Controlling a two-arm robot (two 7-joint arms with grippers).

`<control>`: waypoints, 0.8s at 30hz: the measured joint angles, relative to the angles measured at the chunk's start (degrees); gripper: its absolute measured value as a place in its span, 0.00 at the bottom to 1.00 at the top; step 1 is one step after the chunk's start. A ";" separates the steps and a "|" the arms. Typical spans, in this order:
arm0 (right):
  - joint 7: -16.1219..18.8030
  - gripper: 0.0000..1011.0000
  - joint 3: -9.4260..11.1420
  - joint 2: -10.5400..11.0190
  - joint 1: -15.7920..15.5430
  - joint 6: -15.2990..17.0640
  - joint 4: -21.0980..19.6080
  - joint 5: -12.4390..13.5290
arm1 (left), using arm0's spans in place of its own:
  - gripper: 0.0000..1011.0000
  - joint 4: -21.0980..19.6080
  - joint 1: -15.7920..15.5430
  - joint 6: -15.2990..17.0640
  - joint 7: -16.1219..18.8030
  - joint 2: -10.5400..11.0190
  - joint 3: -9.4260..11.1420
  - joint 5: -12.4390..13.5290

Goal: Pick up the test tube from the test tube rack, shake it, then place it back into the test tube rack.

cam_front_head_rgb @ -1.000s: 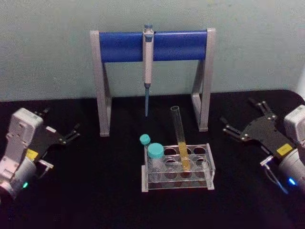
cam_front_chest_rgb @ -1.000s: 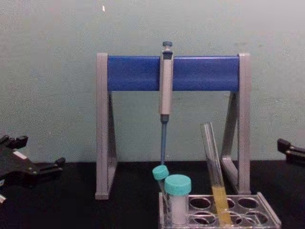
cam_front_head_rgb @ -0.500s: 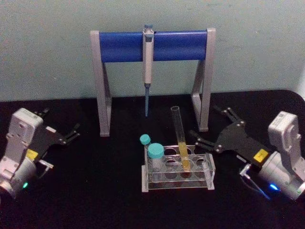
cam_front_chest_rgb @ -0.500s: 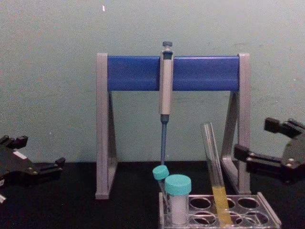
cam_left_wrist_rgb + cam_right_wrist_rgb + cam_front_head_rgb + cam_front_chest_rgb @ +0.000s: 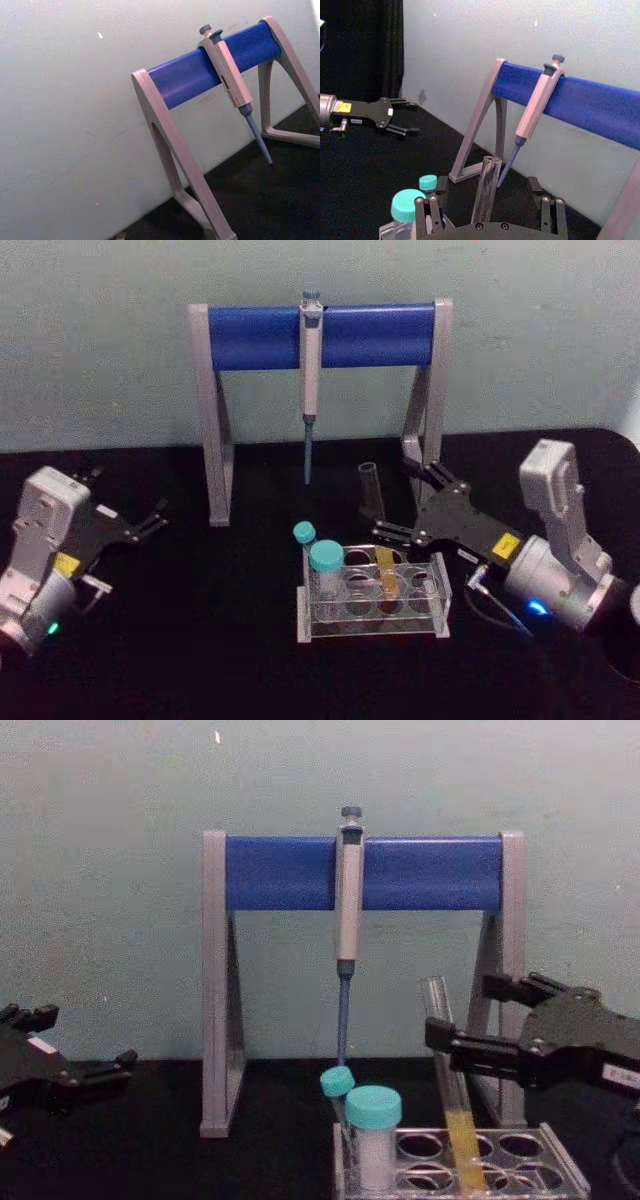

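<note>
Item, test tube [image 5: 374, 502]: clear glass, yellow-orange liquid in the lower part, seated in the test tube rack [image 5: 370, 626] in a hole toward the rack's 3 o'clock side, its open mouth leaning slightly toward 9 o'clock. Item, rack: low and clear, on the black surface [image 5: 200, 650] near its centre, with two teal-capped vials [image 5: 325, 558] at its 9 o'clock end and the pipette stand [image 5: 320, 335] well behind at 12 o'clock. Item, right claw [image 5: 392, 498]: reaching in from 3 o'clock at the tube's upper half, above the liquid. In my right wrist view the fingers [image 5: 427, 210] stand apart with the tube between them, and I see no contact on either side. Item, left claw [image 5: 152, 518]: fingers apart, parked above the surface at 9 o'clock, well away from the rack. Step in hand, as I judge it: the approach to the pick, grasp not yet made. Next move calls for centring on the glass, closing gently and evenly on it, then lifting along the tube's own lean so it clears the hole without dragging the rack.
</note>
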 joint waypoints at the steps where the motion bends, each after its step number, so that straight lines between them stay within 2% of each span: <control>1: 0.15 0.99 0.00 -0.20 0.22 0.48 0.15 0.13 | 0.99 0.00 0.00 0.00 0.00 0.00 0.00 0.00; 11: 1.20 0.99 0.23 -2.60 2.50 7.15 1.87 0.53 | 0.99 0.00 0.00 0.00 0.00 0.00 0.00 0.00; 24: 1.73 0.99 0.72 -3.66 3.22 11.11 2.75 0.24 | 0.99 0.00 0.00 0.00 0.00 0.00 0.00 0.00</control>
